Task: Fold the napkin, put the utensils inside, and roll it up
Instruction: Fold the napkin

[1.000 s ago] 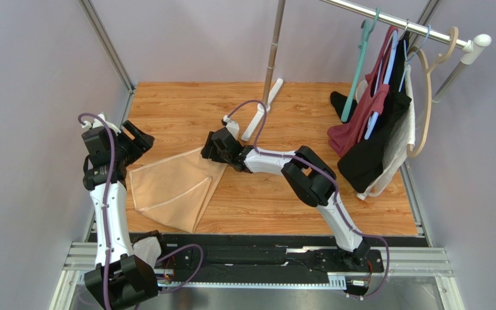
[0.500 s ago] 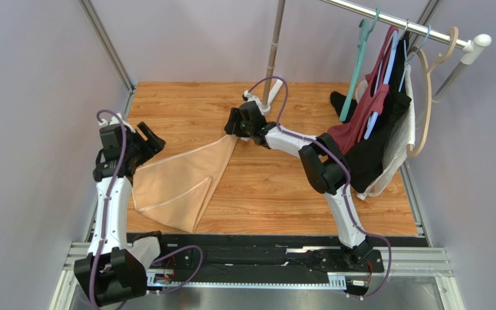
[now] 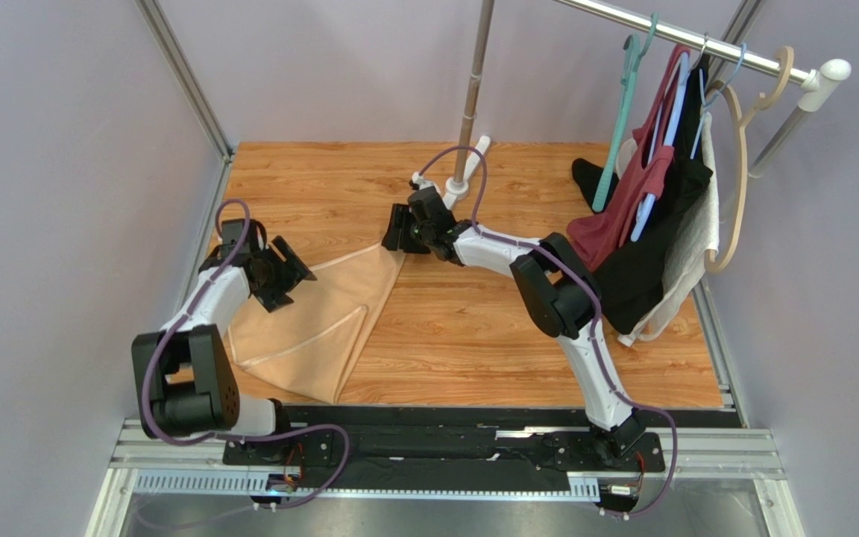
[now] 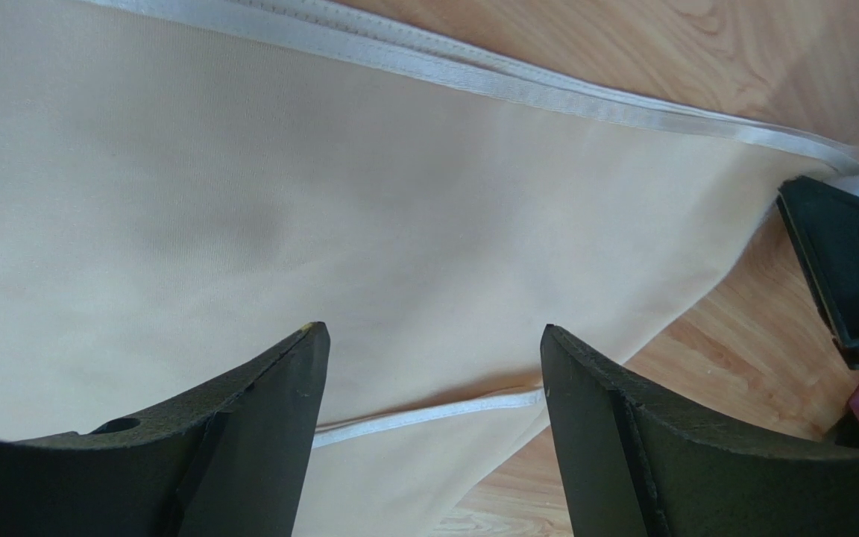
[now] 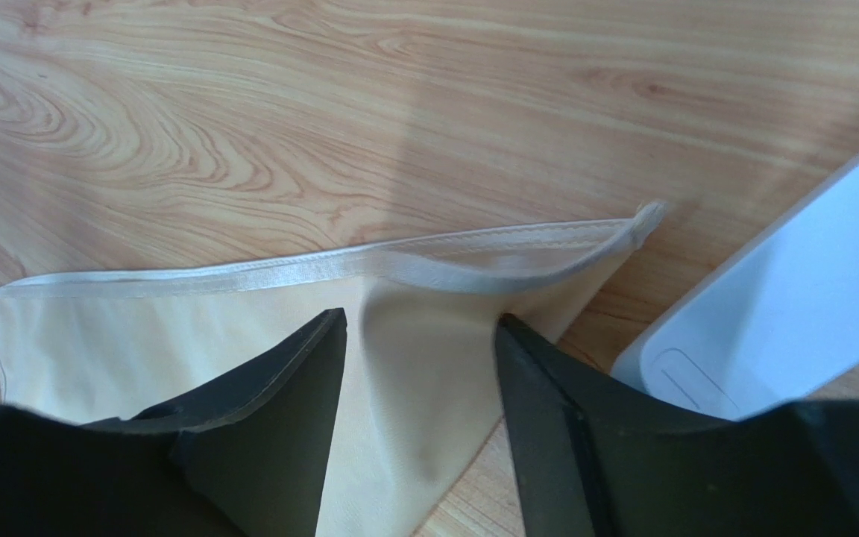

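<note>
Left gripper (image 3: 286, 271) open and empty, poised over the napkin (image 3: 311, 319), whose bulk lies toward its 5 o'clock on the table (image 3: 490, 336). Right gripper (image 3: 396, 236) open above the napkin's 1 o'clock corner, holding nothing.

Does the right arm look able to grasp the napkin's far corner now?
Likely yes: the right end effector is open directly over the napkin near that corner, nothing between; the white pole foot lies alongside.
</note>
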Robot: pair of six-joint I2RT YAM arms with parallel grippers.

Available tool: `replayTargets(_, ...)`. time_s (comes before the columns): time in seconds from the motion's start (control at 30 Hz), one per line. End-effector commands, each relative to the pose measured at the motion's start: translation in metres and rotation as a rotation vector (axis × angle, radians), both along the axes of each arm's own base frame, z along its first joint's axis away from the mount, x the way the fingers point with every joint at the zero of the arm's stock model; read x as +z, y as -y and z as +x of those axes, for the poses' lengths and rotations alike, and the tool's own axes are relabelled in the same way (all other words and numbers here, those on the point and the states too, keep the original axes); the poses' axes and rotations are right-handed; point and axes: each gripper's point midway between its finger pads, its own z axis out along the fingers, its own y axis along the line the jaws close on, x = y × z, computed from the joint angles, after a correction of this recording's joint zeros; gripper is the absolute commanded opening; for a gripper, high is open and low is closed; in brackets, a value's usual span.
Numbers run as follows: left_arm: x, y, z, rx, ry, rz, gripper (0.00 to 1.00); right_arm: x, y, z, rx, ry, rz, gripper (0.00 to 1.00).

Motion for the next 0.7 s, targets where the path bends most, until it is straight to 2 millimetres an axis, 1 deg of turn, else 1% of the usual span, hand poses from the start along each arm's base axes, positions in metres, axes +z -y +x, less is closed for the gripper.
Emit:
replayTargets(0.0,-0.01,0.004,0.015,0.048,-0.032,-0.064,0.79,-0.007,0.009,-0.006,-0.03,-0.023,-0.004,0.57)
replayTargets(0.03,-0.017,0.003,0.015,0.05,-0.057,-0.064,0.79,-0.001,0.01,-0.006,-0.025,-0.009,-0.006,0.58)
replayTargets(0.07,-0.021,0.002,0.016,0.048,-0.064,-0.057,0.79,0.004,0.01,-0.006,-0.011,-0.005,0.002,0.58)
replayTargets(0.1,-0.024,-0.001,0.016,0.051,-0.073,-0.042,0.79,0.013,0.011,-0.004,-0.001,0.012,0.006,0.59)
replayTargets(0.2,-0.033,-0.007,0.019,0.051,-0.098,-0.011,0.8,0.026,0.018,0.0,0.017,0.032,-0.008,0.6)
replayTargets(0.23,-0.037,-0.007,0.022,0.046,-0.113,-0.01,0.8,0.034,0.023,0.005,0.013,0.043,-0.006,0.61)
replayTargets(0.27,-0.04,-0.008,0.023,0.044,-0.129,-0.009,0.8,0.038,0.024,0.005,0.018,0.042,-0.002,0.61)
replayTargets(0.3,-0.042,-0.009,0.026,0.042,-0.134,-0.006,0.8,0.038,0.026,0.004,0.021,0.03,-0.004,0.61)
replayTargets(0.33,-0.045,-0.01,0.031,0.041,-0.145,-0.003,0.8,0.043,0.03,0.004,0.021,0.03,0.0,0.61)
replayTargets(0.37,-0.048,-0.013,0.03,0.047,-0.165,0.01,0.8,0.044,0.031,0.002,0.03,0.024,0.003,0.61)
replayTargets(0.43,-0.043,-0.017,0.043,0.044,-0.139,0.026,0.8,0.046,0.033,-0.002,0.037,0.015,0.006,0.61)
replayTargets(0.47,-0.042,-0.019,0.043,0.049,-0.148,0.026,0.8,0.05,0.035,-0.006,0.044,0.009,0.014,0.61)
replayTargets(0.53,-0.04,-0.02,0.052,0.048,-0.138,0.018,0.8,0.054,0.036,-0.008,0.049,0.011,0.019,0.61)
replayTargets(0.6,-0.04,-0.023,0.056,0.051,-0.144,0.018,0.8,0.06,0.036,-0.012,0.06,0.01,0.026,0.61)
replayTargets(0.63,-0.042,-0.026,0.06,0.051,-0.15,0.023,0.8,0.061,0.037,-0.012,0.059,0.008,0.027,0.61)
replayTargets(0.67,-0.044,-0.03,0.06,0.056,-0.162,0.028,0.8,0.063,0.038,-0.011,0.061,0.009,0.028,0.61)
